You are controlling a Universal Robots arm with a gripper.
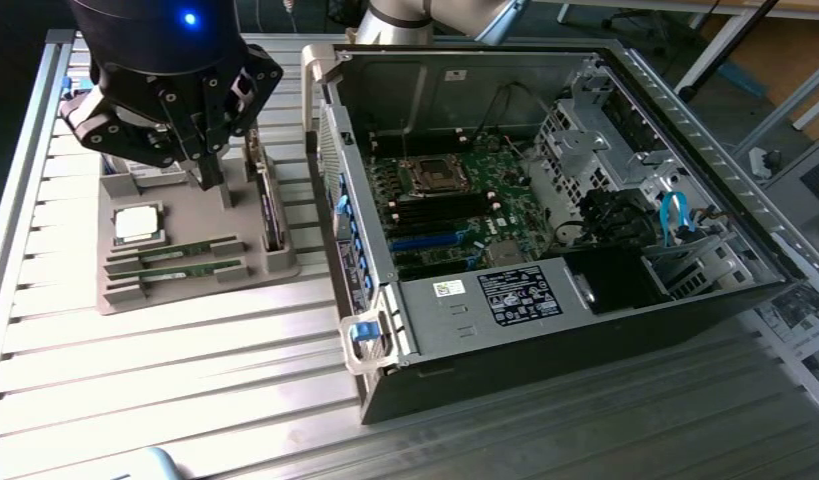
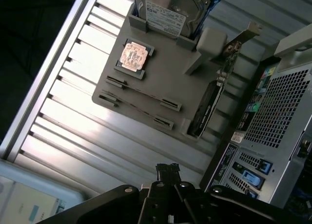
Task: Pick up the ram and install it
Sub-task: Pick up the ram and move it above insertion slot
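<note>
Plainly empty, the gripper (image 1: pixel 209 180) has its black fingers pressed together, grasping nothing, above the back part of the grey moulded tray (image 1: pixel 196 293). The ram (image 1: pixel 182 249), a thin green circuit-board stick with dark chips, stands on edge in a slot at the tray's front. It is apart from the fingertips and nearer the exterior camera than they are. A second ram stick (image 1: pixel 189 270) sits in the parallel slot just beside it. Just behind them lies a square, silvery processor chip (image 1: pixel 138 222) in a shallow recess. In the wrist view the sticks show as dark narrow lines. An open metal computer case (image 1: pixel 382 330) stands on the ribbed aluminium table (image 1: pixel 142 380).
</note>
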